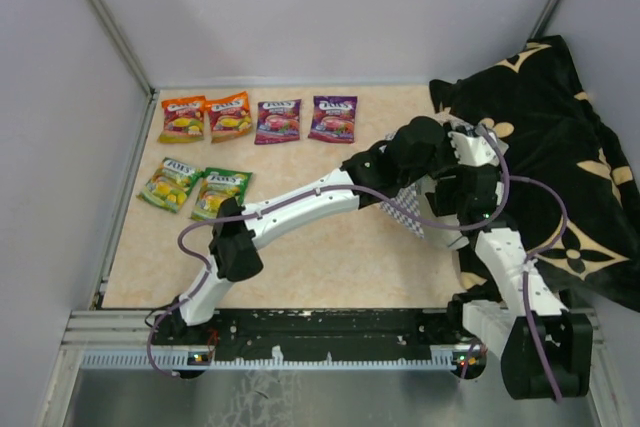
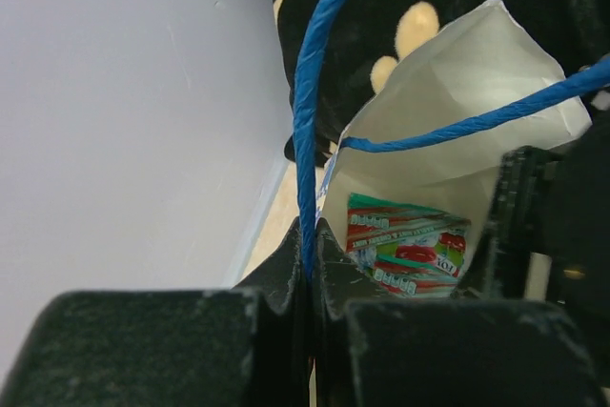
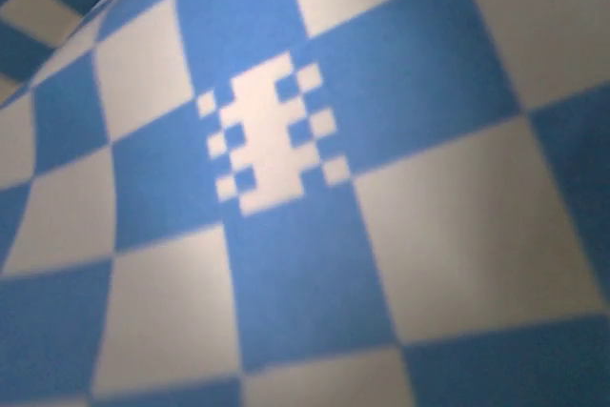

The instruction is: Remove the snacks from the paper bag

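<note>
The left hand point(image 2: 310, 278) is pinched shut on the blue cord handle point(image 2: 305, 92) of the paper bag point(image 2: 457, 73), which has a packet point(image 2: 405, 250) inside. The right hand point(image 1: 443, 215) is close against the bag's checked side, and I cannot tell its grip. Six snacks point(image 1: 278, 120) lie on the surface point(image 1: 330, 267).

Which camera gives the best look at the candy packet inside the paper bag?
The left wrist view: it looks into the open paper bag, where a teal-and-red packet lies inside. The top view shows only the bag's checked side between the arms; the right wrist view shows only blurred checks.
</note>
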Controlling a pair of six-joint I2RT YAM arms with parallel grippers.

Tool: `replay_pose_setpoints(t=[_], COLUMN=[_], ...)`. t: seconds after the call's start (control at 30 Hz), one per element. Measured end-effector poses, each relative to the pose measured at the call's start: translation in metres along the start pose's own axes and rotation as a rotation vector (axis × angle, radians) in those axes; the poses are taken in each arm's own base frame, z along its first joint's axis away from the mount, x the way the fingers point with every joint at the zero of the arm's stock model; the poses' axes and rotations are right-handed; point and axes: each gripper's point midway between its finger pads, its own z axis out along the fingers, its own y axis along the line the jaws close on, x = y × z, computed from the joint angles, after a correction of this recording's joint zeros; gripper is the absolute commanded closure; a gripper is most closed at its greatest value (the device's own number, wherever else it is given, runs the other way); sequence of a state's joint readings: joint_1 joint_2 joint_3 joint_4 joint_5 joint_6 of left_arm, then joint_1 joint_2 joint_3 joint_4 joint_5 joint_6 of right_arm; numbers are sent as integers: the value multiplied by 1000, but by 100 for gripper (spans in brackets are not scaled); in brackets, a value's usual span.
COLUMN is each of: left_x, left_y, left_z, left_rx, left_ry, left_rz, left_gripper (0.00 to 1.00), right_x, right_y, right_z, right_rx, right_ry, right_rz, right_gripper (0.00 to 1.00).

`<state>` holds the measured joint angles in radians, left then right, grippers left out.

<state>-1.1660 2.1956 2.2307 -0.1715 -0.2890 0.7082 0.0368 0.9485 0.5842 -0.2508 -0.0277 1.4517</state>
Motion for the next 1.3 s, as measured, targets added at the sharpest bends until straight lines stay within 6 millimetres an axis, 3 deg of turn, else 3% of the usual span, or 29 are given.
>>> replay_pose_setpoints(t=[0.2,0.47,0.6,0.73,0.8,1.0,1.1,1.3], left_x=[-6,4,11,14,15,-12,-21,-15], left_y=[-11,-21,-24,-25,-24,-19,-25,-29], left_z=[-4,-1,1,4,6,-4,-10,-15], left_rx=[-10,-9,-7,-16,-34,-46,-31,-6], left_ry=[13,47,62,73,80,35,29,68], left_rz=[23,54,66,78,85,77,84,117], left_gripper=[100,100,100,100,100,100,100,100], right_x=[1,8,17,35,47,41,40,53], right_y=[-8,-9,-1,5,11,15,11,-16], right_z=[33,73,78,68,52,13,1,-9], right_rx=[21,10,-2,-18,-38,-47,-46,46], right_ry=[10,53,89,124,147,115,112,154], right_rz=[-8,-24,-40,-71,-95,-83,-59,-59], right_gripper=[16,7,5,7,9,12,12,12])
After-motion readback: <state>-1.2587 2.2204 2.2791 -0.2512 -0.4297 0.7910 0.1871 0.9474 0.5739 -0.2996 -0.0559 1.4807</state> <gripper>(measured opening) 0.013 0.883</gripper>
